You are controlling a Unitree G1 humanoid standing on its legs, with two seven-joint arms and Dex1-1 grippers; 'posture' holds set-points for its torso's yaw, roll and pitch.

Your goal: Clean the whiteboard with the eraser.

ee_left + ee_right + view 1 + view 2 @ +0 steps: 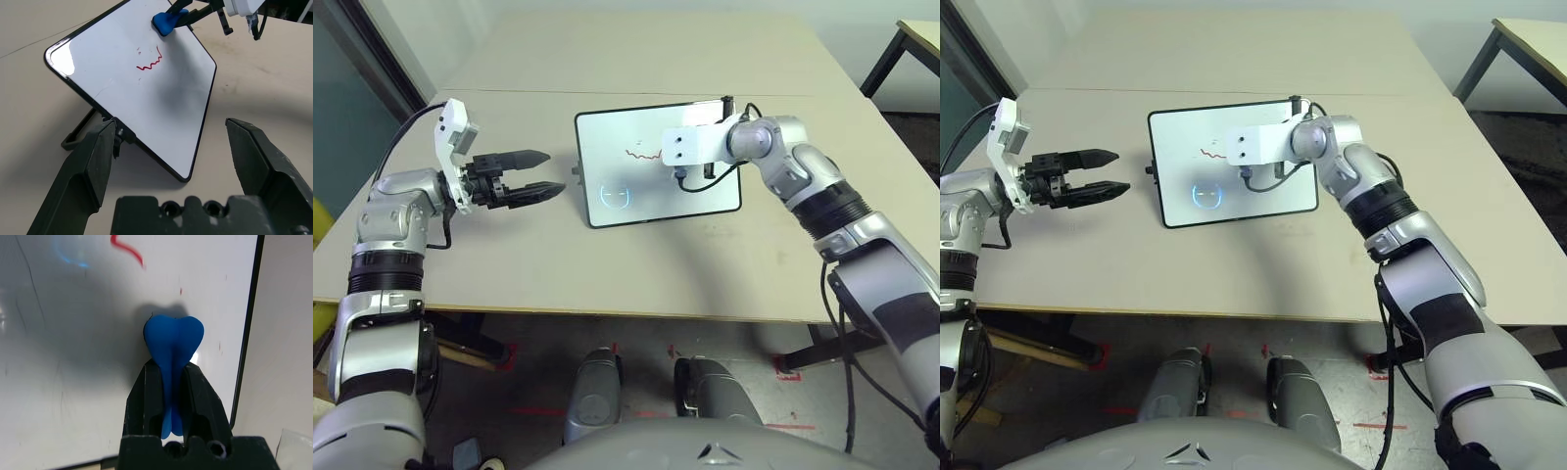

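Gripping one blue eraser [173, 335] between its two fingers, closed in on its narrow waist, our right gripper [167, 366] was over the right part of one whiteboard [651, 199]. We saw one red squiggle [643, 155] and one blue circle of reflected light on the board, upper centre of the frame. Our left gripper [556, 171], two fingers spread wide and empty, was at upper left, above one table [607, 274].

The whiteboard [607, 166] stands on the table [636, 279], propped on a support [73, 139], with a squiggle [643, 155] on its face and the eraser [172, 340] at that face, to the squiggle's right; another table [928, 37] is beyond to the right.
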